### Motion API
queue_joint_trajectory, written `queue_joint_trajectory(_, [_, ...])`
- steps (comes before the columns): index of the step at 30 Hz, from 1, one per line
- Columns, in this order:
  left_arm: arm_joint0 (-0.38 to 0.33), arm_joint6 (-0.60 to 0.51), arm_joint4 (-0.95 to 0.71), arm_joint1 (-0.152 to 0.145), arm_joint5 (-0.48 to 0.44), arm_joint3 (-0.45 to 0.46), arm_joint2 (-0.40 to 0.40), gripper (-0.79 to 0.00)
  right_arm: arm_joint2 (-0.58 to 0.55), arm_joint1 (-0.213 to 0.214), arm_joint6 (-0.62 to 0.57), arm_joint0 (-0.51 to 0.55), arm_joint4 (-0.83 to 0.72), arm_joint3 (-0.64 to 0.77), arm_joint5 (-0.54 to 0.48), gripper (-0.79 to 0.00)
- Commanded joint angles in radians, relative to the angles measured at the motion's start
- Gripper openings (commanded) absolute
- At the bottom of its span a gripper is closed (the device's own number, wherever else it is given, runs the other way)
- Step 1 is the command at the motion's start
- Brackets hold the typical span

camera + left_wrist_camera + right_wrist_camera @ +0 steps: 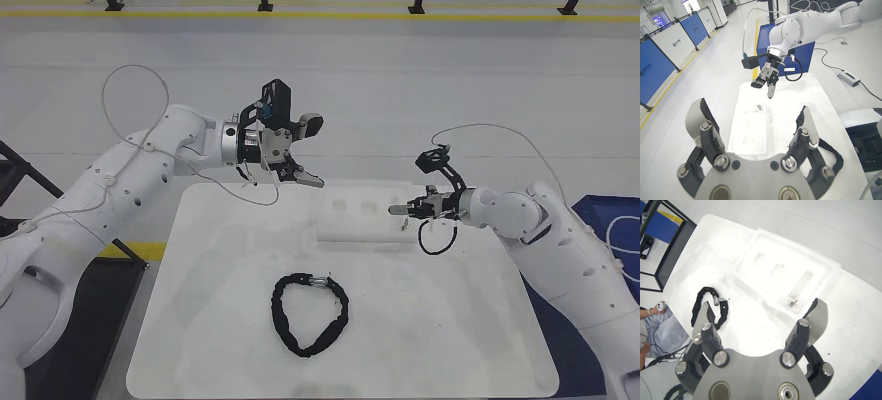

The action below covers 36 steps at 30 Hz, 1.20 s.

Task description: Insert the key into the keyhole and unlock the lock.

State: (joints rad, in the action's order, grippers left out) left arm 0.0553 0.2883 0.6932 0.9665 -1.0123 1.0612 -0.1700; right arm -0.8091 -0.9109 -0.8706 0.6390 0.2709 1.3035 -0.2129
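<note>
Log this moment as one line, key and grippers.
key on foam tray | chain lock on table | left gripper open, empty | right gripper open, near key

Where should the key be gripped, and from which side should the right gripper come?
Probably by its ringed head, from straight above: the key stands upright in the foam tray by the long slot's end, so the open right gripper could pinch its edges, leaving the blade free.

Both arms raised, facing inward; left gripper [753, 106] jaws spread wide, right gripper [761, 302] likewise; both empty.
</note>
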Motion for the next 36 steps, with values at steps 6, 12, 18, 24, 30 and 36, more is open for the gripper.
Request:
queue_joint_trajectory(6, [0.000, 0.000, 0.000, 0.000, 0.000, 0.000, 0.000, 0.000, 0.065, -0.045, 0.000, -0.027, -0.017, -0.073, 0.143, 0.000])
queue_joint_trajectory(12, [0.000, 0.000, 0.000, 0.000, 0.000, 0.000, 0.000, 0.000, 0.129, -0.096, 0.017, -0.064, -0.026, -0.170, 0.206, 0.000])
queue_joint_trajectory(18, [0.000, 0.000, 0.000, 0.000, 0.000, 0.000, 0.000, 0.000, 0.187, -0.150, 0.015, -0.104, -0.042, -0.277, 0.219, 0.000])
queue_joint_trajectory(24, [0.000, 0.000, 0.000, 0.000, 0.000, 0.000, 0.000, 0.000, 0.234, -0.198, -0.014, -0.144, -0.032, -0.366, 0.211, 0.000])
queue_joint_trajectory(30, [0.000, 0.000, 0.000, 0.000, 0.000, 0.000, 0.000, 0.000, 0.270, -0.249, -0.017, -0.174, -0.037, -0.459, 0.200, 0.000])
queue_joint_trajectory(36, [0.000, 0.000, 0.000, 0.000, 0.000, 0.000, 0.000, 0.000, 0.298, -0.297, -0.008, -0.210, -0.025, -0.566, 0.179, 0.000])
